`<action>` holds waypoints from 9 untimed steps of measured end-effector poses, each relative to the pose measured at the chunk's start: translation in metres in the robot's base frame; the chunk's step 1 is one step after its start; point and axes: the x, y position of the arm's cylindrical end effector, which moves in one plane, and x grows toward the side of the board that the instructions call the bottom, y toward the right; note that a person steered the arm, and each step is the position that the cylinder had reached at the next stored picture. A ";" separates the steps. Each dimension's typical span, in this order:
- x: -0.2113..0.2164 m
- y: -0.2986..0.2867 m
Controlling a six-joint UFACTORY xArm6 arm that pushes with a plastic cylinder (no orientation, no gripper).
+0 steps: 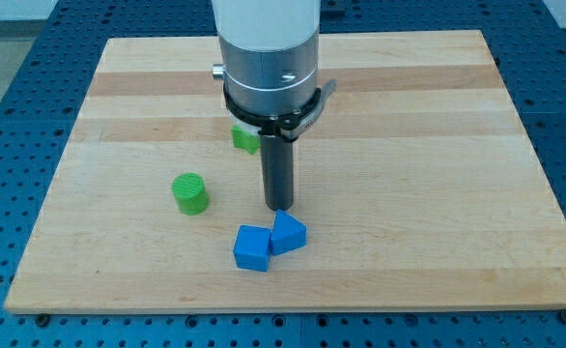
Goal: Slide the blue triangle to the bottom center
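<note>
Blue blocks (268,242) on wooden board (438,193) — perhaps touching my tip (279,209).

My tip (279,208) sits just behind the blue triangle (289,233) (touching the blue cube (252,248) to the view's left).

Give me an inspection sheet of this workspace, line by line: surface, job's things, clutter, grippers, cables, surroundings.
Surface: wooden board, flat, pale planks.
Job's things: blue triangle near the bottom centre, touching a blue cube at its lower left.
Clutter: green cylinder at the view's left of the rod; another green block, partly hidden behind the arm, shape unclear.
Grippers: none fitted; my tip sits just above the blue triangle in the view, contact cannot be told.
Cables: nothing seen.
Surroundings: blue perforated table around the board.
</note>
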 end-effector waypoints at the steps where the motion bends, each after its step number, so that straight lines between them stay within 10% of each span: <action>1: -0.007 0.001; 3: -0.045 0.044; 9: 0.015 0.012</action>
